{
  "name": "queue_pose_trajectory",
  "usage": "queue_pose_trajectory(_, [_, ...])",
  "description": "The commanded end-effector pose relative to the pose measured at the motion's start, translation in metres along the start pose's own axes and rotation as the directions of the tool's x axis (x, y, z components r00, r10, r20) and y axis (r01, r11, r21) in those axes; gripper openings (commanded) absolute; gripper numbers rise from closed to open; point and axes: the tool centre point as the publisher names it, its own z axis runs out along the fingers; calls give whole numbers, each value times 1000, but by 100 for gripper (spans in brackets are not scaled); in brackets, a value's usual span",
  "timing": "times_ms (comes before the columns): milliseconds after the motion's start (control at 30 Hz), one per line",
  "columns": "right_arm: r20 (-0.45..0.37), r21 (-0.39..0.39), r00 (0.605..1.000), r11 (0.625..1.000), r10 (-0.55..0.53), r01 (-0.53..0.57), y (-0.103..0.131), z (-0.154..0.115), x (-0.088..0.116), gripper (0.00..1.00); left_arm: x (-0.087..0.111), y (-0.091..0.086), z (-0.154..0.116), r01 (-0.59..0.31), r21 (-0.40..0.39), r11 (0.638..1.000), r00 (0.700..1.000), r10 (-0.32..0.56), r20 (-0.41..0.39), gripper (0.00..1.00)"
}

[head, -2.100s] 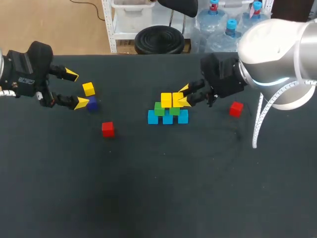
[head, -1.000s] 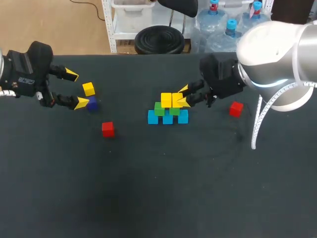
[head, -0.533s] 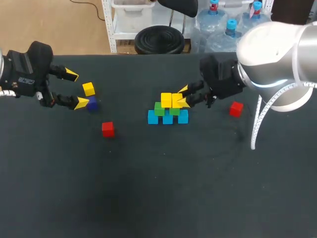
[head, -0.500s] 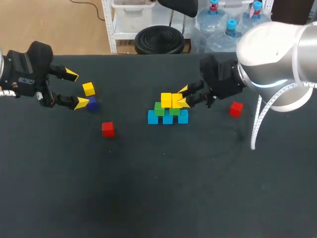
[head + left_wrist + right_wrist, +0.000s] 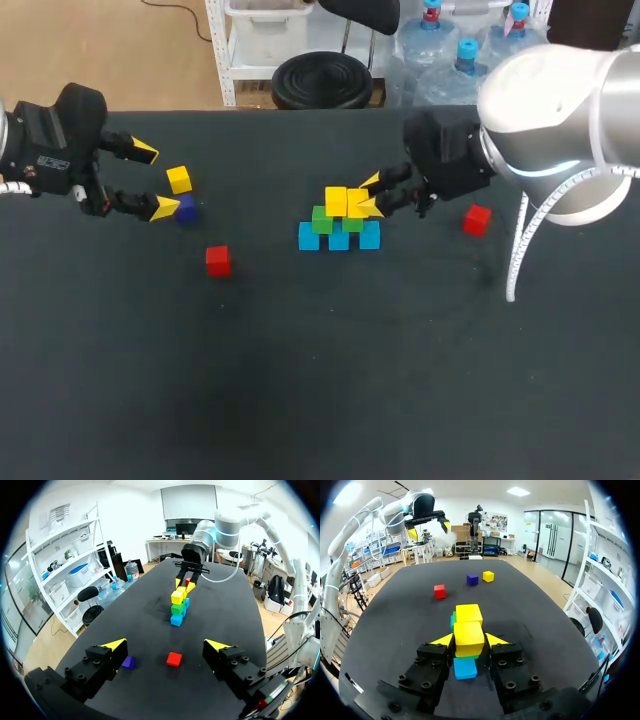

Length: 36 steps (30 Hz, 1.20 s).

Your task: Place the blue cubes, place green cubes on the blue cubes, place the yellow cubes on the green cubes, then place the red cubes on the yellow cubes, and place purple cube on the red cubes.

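Evidently nothing has shifted: the right gripper still pinches a yellow cube seated on the green cubes at frame centre, so release looks next; the left gripper stays spread at upper left.

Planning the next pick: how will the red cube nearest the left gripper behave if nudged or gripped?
The small red cube has flat faces and rests flat on the black table, so it should slide, not roll. Its crisp edges suggest it is stiff. Dwarfed by the left gripper, it is likely light.
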Motion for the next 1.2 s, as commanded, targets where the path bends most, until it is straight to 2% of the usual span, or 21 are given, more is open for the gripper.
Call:
queue_pose_trajectory(33, [4,-2,1000,1000,-2,2,-2,1,1,0,2,0,0,-3,-2,1000,1000,3,10,100])
queue_pose_trajectory(233, [4,-4,1000,1000,-5,5,-1,1,0,0,2,0,0,-3,-2,1000,1000,3,10,100])
queue_pose_trajectory(267, [3,-4,1000,1000,-5,5,-1,1,0,5,2,0,0,-3,-2,1000,1000,3,10,100])
queue_pose_trajectory(333, [1,-5,1000,1000,-4,4,-1,1,0,40,2,0,0,-3,-2,1000,1000,3,10,100])
queue_pose_trajectory(367, [0,-5,1000,1000,-4,4,-1,1,0,47,2,0,0,-3,-2,1000,1000,3,10,100])
queue_pose_trajectory(400, [1,-7,1000,1000,-2,2,-1,1,0,78,2,0,0,-3,-2,1000,1000,3,10,100])
queue_pose_trajectory(433, [-1,-7,1000,1000,-1,1,-1,1,0,100,2,0,0,-3,-2,1000,1000,3,10,100])
queue_pose_trajectory(800, [-7,0,1000,1000,2,-2,0,-5,1,100,2,0,0,-3,-2,1000,1000,3,10,100])
queue_pose_trajectory(1100, [-7,21,1000,1000,11,-11,0,-20,6,100,2,0,0,-3,-2,1000,1000,3,10,100])
queue_pose_trajectory(1167, [-4,28,1000,999,16,-16,-1,-24,9,51,2,0,0,-3,-2,1000,1000,3,10,100])
queue_pose_trajectory(1200, [-3,31,1000,999,18,-18,-1,-26,10,44,2,0,0,-3,-2,1000,1000,3,10,100])
